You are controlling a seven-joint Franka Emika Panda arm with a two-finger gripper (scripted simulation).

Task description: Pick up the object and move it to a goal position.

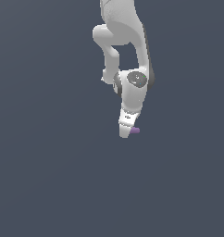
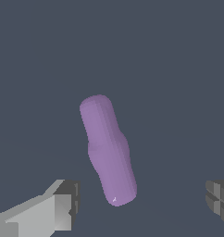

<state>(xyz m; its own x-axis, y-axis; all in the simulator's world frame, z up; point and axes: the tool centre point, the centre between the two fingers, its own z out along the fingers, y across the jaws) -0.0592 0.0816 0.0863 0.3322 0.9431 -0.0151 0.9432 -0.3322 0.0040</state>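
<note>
While the white arm (image 1: 127,55) reaches down from the upper middle of the exterior view, its pincer (image 1: 125,133) hangs near the frame's centre with the purple rod (image 1: 135,130) poking out at its right side. Seen from the wrist, the pincer (image 2: 141,203) stands wide, its fingers (image 2: 63,206) apart from the rod (image 2: 108,149), which lies between them, tilted.

Most of the purple rod (image 1: 135,130) behind the gripper (image 1: 125,134); fingers (image 2: 63,208) cut off by wrist view's edge.
</note>
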